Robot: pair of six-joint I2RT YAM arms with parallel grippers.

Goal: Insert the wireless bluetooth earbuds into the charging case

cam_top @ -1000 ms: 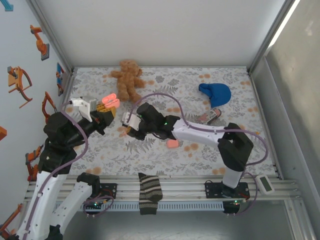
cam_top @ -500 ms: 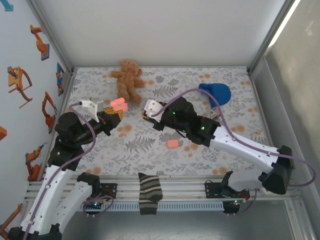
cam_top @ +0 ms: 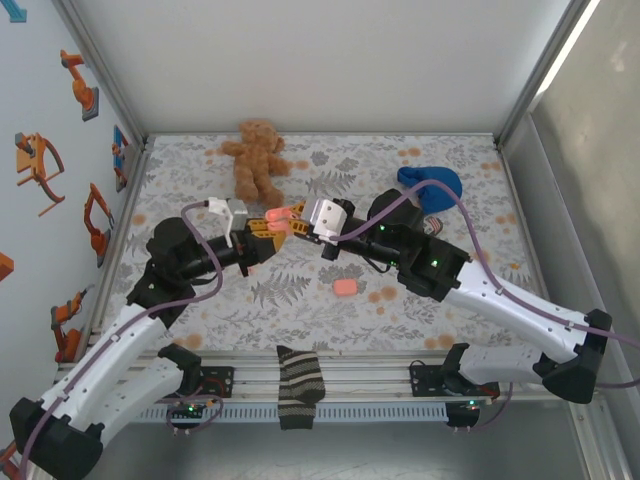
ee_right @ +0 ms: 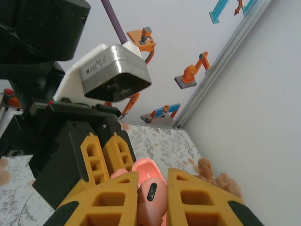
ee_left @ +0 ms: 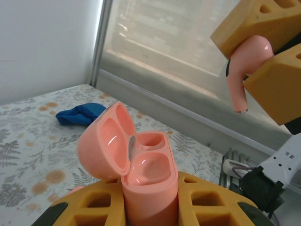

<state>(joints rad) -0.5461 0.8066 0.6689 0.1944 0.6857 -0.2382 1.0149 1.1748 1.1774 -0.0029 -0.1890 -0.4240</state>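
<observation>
**Colleague:** Where do you have the case?

**Operator:** My left gripper [cam_top: 258, 229] is clenched on the lower body of the glossy salmon-pink plastic charging case [ee_left: 146, 172], bottom centre of the left wrist view. I hold it upright with the hinged lid thrown back to the left, so the two sockets face up toward the other arm.

**Colleague:** And the earbud?

**Operator:** The small salmon-pink plastic earbud [ee_left: 245, 63] is pinched between the yellow pads of my right gripper [cam_top: 300, 216], upper right of that same view, with its stem hanging down. I judge it has to go in stem first. In the overhead view the two grippers meet tip to tip just left of centre, raised above the floral-patterned table cover [cam_top: 300, 320].

**Colleague:** Touching?

**Operator:** Not yet. The earbud hangs above and to the right of the case, apart from it. I reckon I need to bring it left and down over one socket.

**Colleague:** Anything else pink?

**Operator:** A small salmon-pink lozenge [cam_top: 345, 287] lies on the cover below centre. I cannot tell whether it is a case or a bud.
</observation>
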